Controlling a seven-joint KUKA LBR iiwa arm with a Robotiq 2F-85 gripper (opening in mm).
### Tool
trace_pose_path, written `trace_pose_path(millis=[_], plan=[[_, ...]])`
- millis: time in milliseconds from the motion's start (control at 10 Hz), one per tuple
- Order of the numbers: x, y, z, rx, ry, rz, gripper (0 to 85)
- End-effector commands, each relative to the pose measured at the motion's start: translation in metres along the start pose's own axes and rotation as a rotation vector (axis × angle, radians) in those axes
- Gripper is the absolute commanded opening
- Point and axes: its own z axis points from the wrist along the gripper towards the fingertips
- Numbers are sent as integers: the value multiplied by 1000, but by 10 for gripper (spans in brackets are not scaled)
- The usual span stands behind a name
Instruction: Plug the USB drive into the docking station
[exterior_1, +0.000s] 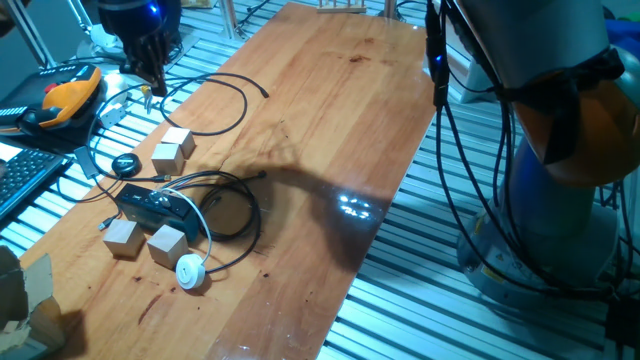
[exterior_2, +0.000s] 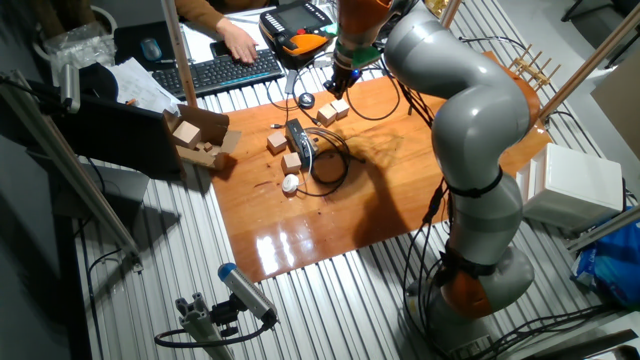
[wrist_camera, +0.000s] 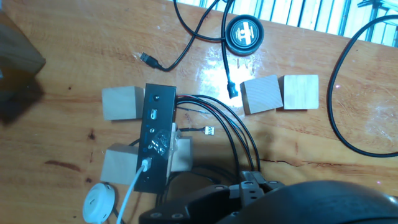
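The docking station (exterior_1: 152, 205) is a flat dark box lying on the wooden table among thin black cables. It also shows in the other fixed view (exterior_2: 298, 140) and in the hand view (wrist_camera: 155, 140), where its small ports face up. My gripper (exterior_1: 149, 85) hangs well above the table's far left end, away from the docking station. Its fingers are shut, with nothing between them. The gripper (exterior_2: 340, 82) also shows in the other fixed view. In the hand view it (wrist_camera: 249, 186) is a dark blur at the bottom edge.
Pale wooden cubes (exterior_1: 172, 152) (exterior_1: 122, 238) (exterior_1: 167, 243) lie around the docking station. A round black puck (exterior_1: 125, 165) and a white round disc (exterior_1: 190, 272) lie beside it. Loose black cables (exterior_1: 235, 215) loop over the table. A keyboard and a person's hand (exterior_2: 238, 42) are beyond the left edge.
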Motion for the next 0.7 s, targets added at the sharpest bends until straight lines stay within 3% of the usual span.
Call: trace_pose_path(millis=[0, 200, 600], plan=[[0, 0, 0, -3, 7, 0, 0], [1, 2, 0, -11, 18, 1, 0], [1, 3, 1, -6, 3, 0, 0]])
